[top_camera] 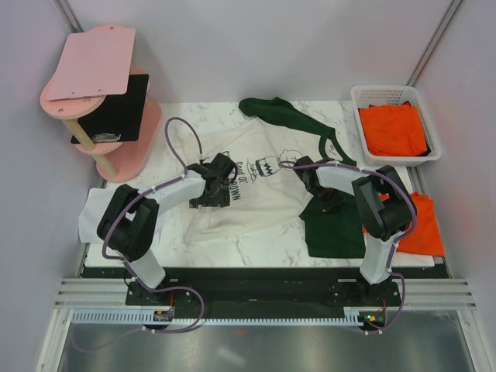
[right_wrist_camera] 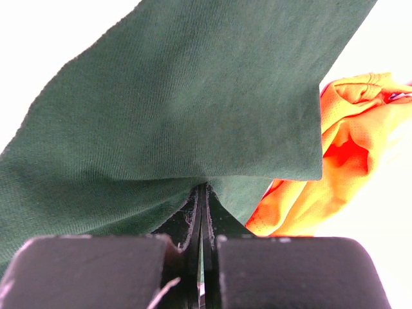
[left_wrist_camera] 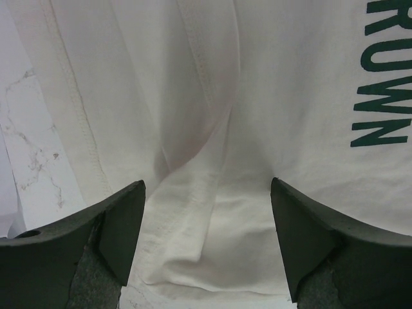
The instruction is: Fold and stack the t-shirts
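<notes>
The cream-white t-shirt (top_camera: 252, 190) with dark green sleeves and print lies spread and wrinkled across the marble table. My left gripper (top_camera: 211, 198) hangs open over its lower left part; in the left wrist view the cream cloth (left_wrist_camera: 212, 212) lies between the spread fingers (left_wrist_camera: 122, 219). My right gripper (top_camera: 327, 200) is shut on the dark green sleeve (top_camera: 335, 225); in the right wrist view the green cloth (right_wrist_camera: 174, 116) is pinched between the closed jaws. An orange t-shirt (top_camera: 422, 225) lies at the right edge, also showing in the right wrist view (right_wrist_camera: 341, 161).
A white plastic basket (top_camera: 395, 97) at the back right holds more orange shirts (top_camera: 394, 128). A pink stand (top_camera: 97, 108) with a pink sheet and a black board stands at the back left. Walls close in on both sides.
</notes>
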`<action>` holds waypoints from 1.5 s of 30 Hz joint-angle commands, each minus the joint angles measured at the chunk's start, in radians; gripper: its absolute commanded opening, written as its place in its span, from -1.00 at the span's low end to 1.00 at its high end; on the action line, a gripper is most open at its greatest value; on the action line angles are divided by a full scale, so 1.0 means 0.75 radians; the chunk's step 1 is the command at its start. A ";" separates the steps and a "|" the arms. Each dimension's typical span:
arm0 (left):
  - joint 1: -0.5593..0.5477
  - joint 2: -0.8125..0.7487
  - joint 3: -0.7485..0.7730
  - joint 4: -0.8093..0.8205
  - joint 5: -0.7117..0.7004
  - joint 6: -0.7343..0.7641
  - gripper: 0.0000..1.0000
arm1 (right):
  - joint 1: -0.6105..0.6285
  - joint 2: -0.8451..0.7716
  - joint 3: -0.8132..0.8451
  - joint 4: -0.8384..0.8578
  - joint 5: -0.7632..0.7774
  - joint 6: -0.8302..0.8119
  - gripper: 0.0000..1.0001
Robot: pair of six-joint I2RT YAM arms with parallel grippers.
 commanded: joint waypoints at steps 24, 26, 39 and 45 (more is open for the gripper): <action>0.086 -0.124 -0.030 -0.015 -0.222 -0.096 -0.96 | 0.028 0.039 -0.024 0.091 -0.167 0.034 -1.00; 0.119 -0.194 -0.063 -0.037 -0.232 -0.110 -0.96 | 0.026 0.035 -0.028 0.093 -0.163 0.032 -1.00; 0.409 -0.298 -0.272 -0.180 -0.110 -0.296 -0.83 | 0.028 0.023 -0.030 0.093 -0.156 0.038 -1.00; 0.416 -0.458 -0.276 -0.164 -0.110 -0.286 0.99 | 0.030 -0.071 -0.020 0.106 -0.107 0.052 -1.00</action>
